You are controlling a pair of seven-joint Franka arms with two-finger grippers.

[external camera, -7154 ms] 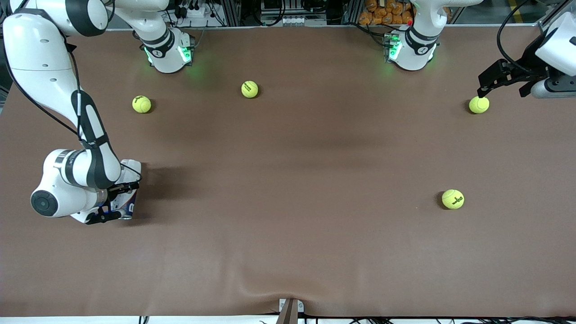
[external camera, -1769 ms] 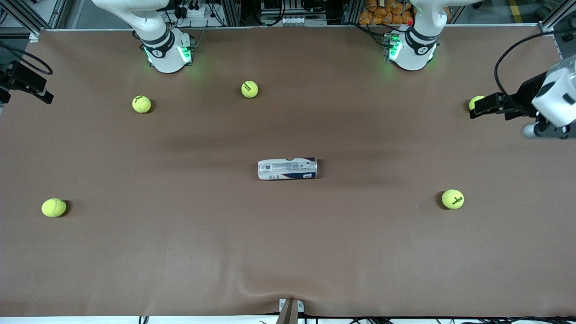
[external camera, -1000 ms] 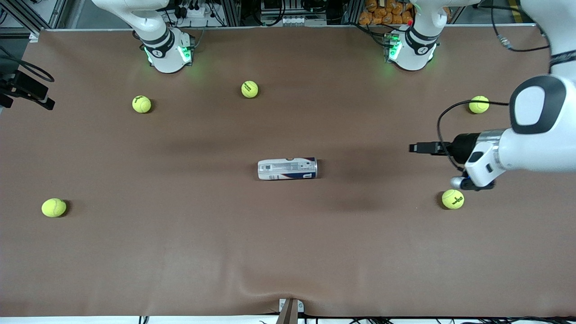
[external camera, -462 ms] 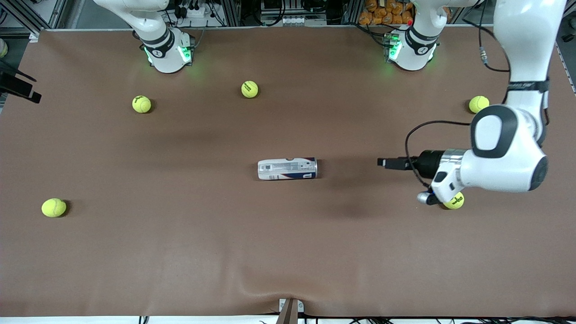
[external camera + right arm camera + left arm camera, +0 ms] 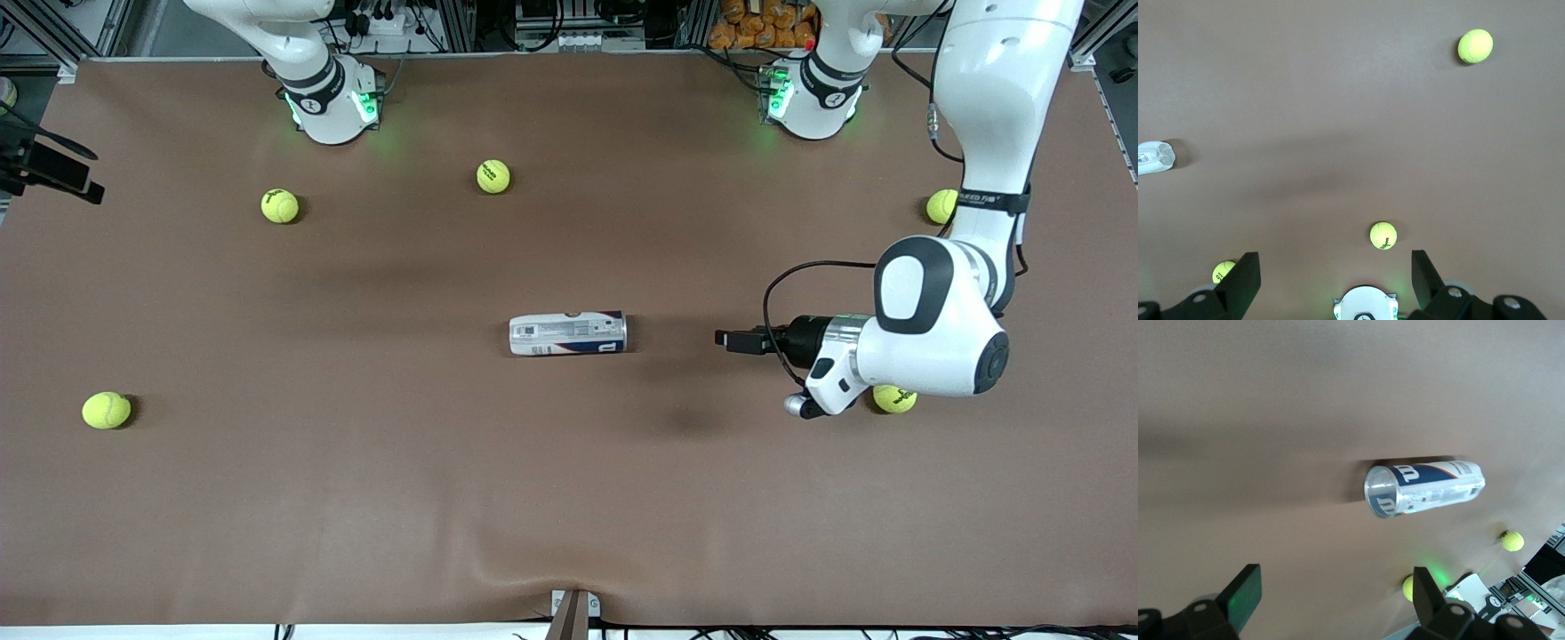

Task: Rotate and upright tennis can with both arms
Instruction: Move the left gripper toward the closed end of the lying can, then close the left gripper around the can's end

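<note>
The tennis can point(image 5: 567, 333) lies on its side in the middle of the brown table, its silver rim toward the left arm's end. My left gripper point(image 5: 724, 339) hangs well above the table beside the rim end, a gap away, pointing at it, open and empty. In the left wrist view the can point(image 5: 1425, 488) shows its open silver rim point(image 5: 1379, 499) ahead of the left gripper point(image 5: 1336, 597). My right gripper point(image 5: 78, 181) waits over the table edge at the right arm's end, open and empty. The right wrist view point(image 5: 1335, 275) shows only the can's tip point(image 5: 1154, 158).
Several yellow-green tennis balls lie about: two point(image 5: 280, 205) point(image 5: 493, 176) near the right arm's base point(image 5: 331, 100), one point(image 5: 107, 410) at the right arm's end, one point(image 5: 942, 206) at the left arm's end, one point(image 5: 893, 399) partly hidden under the left arm.
The can, earlier at the right arm's end under the right gripper, has lain in the middle since. The left gripper has swung in from the left arm's end toward the can's rim.
</note>
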